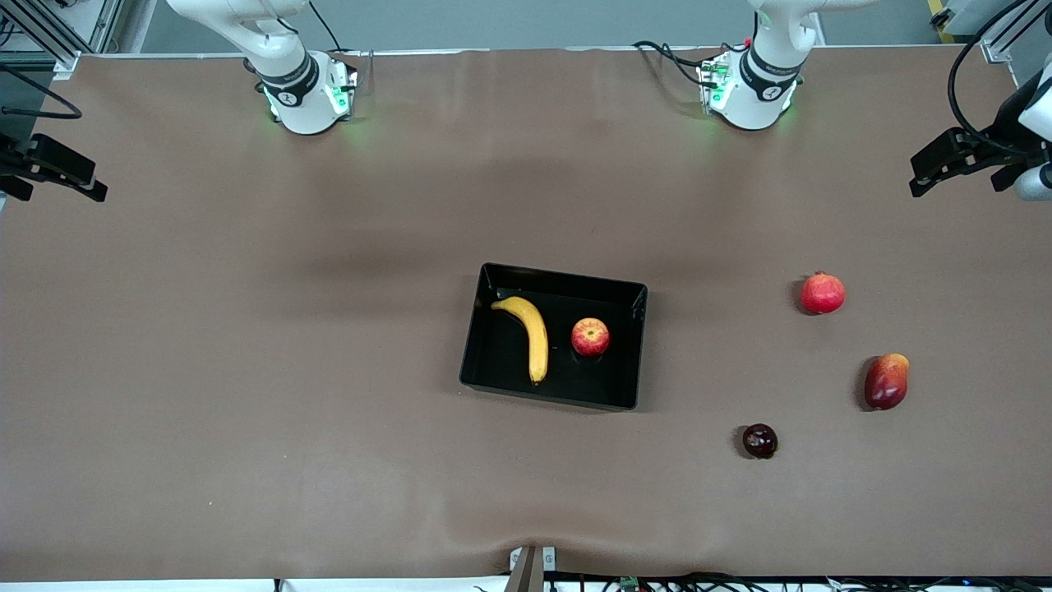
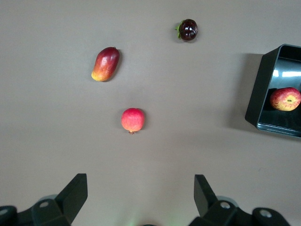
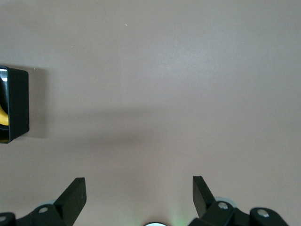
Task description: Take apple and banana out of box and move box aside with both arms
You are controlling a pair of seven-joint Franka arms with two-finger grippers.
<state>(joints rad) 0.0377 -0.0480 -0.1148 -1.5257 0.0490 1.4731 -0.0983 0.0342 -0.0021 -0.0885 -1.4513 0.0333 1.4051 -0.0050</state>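
Note:
The black box (image 1: 629, 345) sits mid-table. Inside it lie the yellow banana (image 1: 532, 333), toward the right arm's end, and the small red-and-yellow apple (image 1: 590, 336) beside it. My left gripper (image 2: 140, 178) hangs open and empty high over bare table; its view shows a corner of the box (image 2: 263, 89) with the apple (image 2: 285, 99) in it. My right gripper (image 3: 138, 179) is also open and empty over bare table, with an end wall of the box (image 3: 19, 106) and a sliver of the banana (image 3: 3, 117) at its view's edge. Both grippers appear in the front view.
Toward the left arm's end lie a red pomegranate (image 1: 823, 293), a red-orange mango (image 1: 887, 381) and, nearest the front camera, a small dark round fruit (image 1: 759, 441). My black grippers (image 1: 957, 156) (image 1: 49, 168) jut in at both ends of the table.

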